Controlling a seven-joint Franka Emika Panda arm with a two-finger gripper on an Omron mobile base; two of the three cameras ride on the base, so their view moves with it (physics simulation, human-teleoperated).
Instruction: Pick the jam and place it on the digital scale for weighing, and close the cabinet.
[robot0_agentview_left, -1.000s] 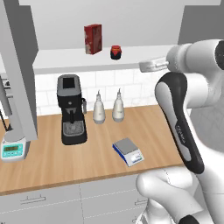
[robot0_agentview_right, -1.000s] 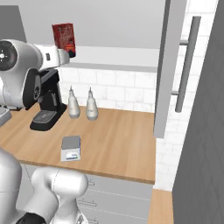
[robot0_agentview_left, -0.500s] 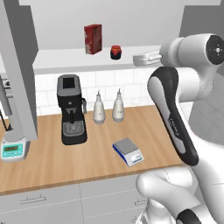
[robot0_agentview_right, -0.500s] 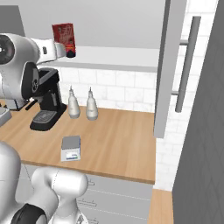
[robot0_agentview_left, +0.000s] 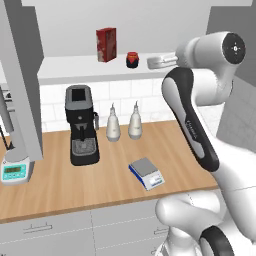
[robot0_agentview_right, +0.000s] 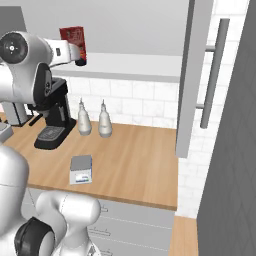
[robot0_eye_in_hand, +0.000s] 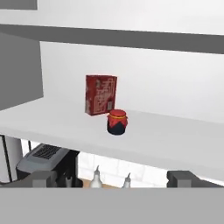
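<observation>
I found the gripper (robot0_eye_in_hand: 113, 178) with jaws spread and empty, short of the jam (robot0_eye_in_hand: 117, 121) standing near the cabinet (robot0_agentview_right: 191, 75) shelf's front edge; digital scale (robot0_agentview_left: 146, 173) bare, door open.

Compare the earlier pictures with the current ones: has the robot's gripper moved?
Yes. In the left base view the gripper has moved left along the cabinet shelf, closing on the jam, which stands where it was beside the red carton.

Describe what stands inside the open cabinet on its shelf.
On the cabinet shelf stand the jam and, beside it toward the back, a taller red carton. The shelf's far right end is hidden behind the arm.
</observation>
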